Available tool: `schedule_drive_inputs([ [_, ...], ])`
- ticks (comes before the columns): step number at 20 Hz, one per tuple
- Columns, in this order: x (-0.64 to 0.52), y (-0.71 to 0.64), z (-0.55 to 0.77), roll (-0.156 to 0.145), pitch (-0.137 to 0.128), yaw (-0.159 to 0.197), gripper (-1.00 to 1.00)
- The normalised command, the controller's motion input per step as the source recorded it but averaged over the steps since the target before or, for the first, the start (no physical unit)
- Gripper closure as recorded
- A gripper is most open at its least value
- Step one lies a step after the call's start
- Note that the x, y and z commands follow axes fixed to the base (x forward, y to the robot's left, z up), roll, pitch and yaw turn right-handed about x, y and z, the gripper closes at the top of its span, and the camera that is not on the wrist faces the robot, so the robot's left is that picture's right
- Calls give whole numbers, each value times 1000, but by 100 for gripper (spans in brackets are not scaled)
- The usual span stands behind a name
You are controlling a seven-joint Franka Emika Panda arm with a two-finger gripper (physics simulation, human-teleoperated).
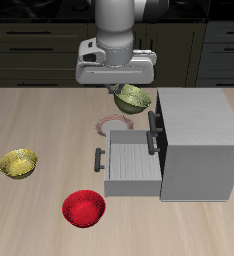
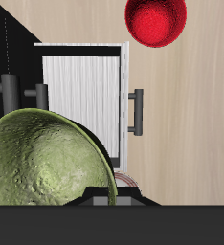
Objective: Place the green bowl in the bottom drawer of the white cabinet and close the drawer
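- The gripper [image 1: 127, 88] hangs above the table [image 1: 39, 120] just left of the white cabinet [image 1: 194, 135], with its jaws clamped on the rim of the green bowl [image 1: 133, 98].
- The green bowl is held off the table, tilted, at about 10 o'clock from the cabinet's top; in the wrist view the bowl [image 2: 47, 163] fills much of the frame, its mottled shiny inside facing the camera.
- The bottom drawer [image 1: 129, 165] is pulled out toward 9 o'clock from the cabinet, its black bar handle [image 1: 98, 158] on the outer end and its pale inside bare.
- In the wrist view the open drawer [image 2: 80, 91] shows a ribbed white floor, with its handle [image 2: 137, 112] beside the front panel.
- A pinkish round plate [image 1: 111, 124] lies on the table under the held bowl, at 12 o'clock from the open drawer.
- A red bowl [image 1: 84, 209] sits near the table's front edge, at about 7 o'clock from the drawer; it also shows in the wrist view [image 2: 154, 19].
- A golden-yellow bowl [image 1: 19, 163] rests well apart from the cabinet, at 9 o'clock from the drawer.
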Motion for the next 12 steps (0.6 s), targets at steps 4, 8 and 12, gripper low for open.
schedule_drive_inputs([
  [4, 80, -10, -337, 13, 41, -2, 100],
  [8, 60, -18, -218, -2, 23, 13, 100],
  [12, 45, -17, -287, 8, 30, 10, 100],
])
